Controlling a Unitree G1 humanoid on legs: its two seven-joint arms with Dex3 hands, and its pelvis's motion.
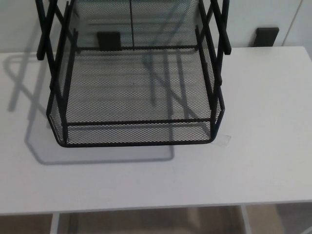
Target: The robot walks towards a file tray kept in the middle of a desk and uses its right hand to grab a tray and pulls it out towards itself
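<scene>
Standing mesh file tray (136, 132) on desk (263, 161)

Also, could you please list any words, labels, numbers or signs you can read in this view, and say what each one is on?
None: no readable text shows anywhere.
Black wire-mesh file tray: no label or brand visible.
White desk top: plain.
Small clear strip beside the tray's front right corner: no print legible.
</scene>
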